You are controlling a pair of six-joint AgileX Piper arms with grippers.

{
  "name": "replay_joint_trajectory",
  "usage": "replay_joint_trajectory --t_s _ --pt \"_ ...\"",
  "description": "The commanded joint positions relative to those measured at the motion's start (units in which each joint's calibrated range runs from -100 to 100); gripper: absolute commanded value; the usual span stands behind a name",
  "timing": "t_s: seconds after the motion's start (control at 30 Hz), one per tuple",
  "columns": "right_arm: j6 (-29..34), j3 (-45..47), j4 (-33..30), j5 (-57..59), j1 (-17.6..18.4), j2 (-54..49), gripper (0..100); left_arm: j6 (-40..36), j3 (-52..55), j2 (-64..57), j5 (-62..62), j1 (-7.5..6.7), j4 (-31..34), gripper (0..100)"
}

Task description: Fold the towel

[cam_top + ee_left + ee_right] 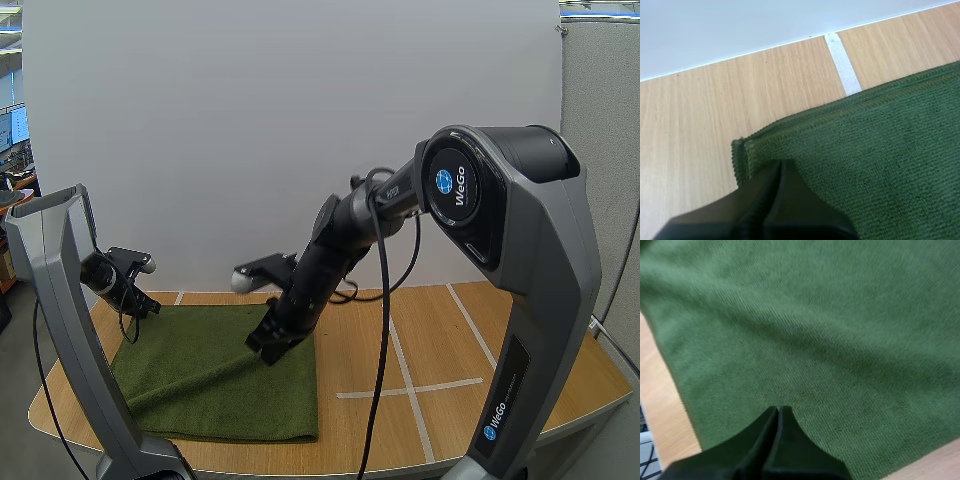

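The left arm is down at the cloth now, and the right is above it. The left end effector has its two black fingers pressed together into a single dark wedge with nothing between them. Directly under its tips is the far left corner of the dark green terry-cloth towel. At that corner the hem shows stacked layers, so I'd judge at least one fold is already in. Just beyond the tips runs bare wood of the light wooden desk, with a white tape strip crossing it a little farther off.

Across the cloth, the right end effector is likewise closed on nothing. Its fingers make one wedge, moving just above the pile. The towel spreads with a raised wrinkle beneath it and out towards the left arm, and its right edge lies just beside the fingers.

So where are we? This looks like the stretch between folds, with the left arm parked at the far left corner, the right moving over the towel and no grasp made. For another fold, both sets of fingers would have to part, drop onto the hem and pinch through every layer. Then they would carry that edge over together, evenly, so the cloth lands square and doesn't skew or bunch.
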Motion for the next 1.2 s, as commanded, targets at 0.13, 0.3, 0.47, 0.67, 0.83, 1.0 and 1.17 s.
replay_joint_trajectory --t_s 0.13,0.3,0.47,0.67,0.83,1.0,1.17 --pt "-0.34 4.37 -1.24 -9.16 0.64 2.52 0 -0.58 -0.18 0.04 -0.63 -0.26 -0.05 0" --pt "-0.34 6.2 -1.62 -11.1 0.64 3.86 0 -0.57 -0.18 0.04 -0.29 -0.26 -0.05 0" --pt "-0.34 8.51 -2.6 -12.72 0.64 5.02 0 -0.57 -0.18 0.04 -0.11 -0.26 -0.05 0" --pt "0.27 11.37 -5.62 -13.61 0.56 5.02 0 -0.88 -0.18 0.04 -0.11 -0.26 -0.05 0" --pt "1.46 12.36 -7.78 -13.61 0.56 5.02 0 -0.88 -0.18 0.04 -0.11 -0.26 -0.05 0" --pt "2.52 12.36 -9.46 -12.64 0.56 5.02 0 -0.88 -0.18 0.04 -0.11 -0.26 -0.05 0" --pt "2.6 12.36 -9.56 -11.73 0.56 5.02 0 -0.86 -0.18 0.04 -0.78 -0.26 -0.05 0"
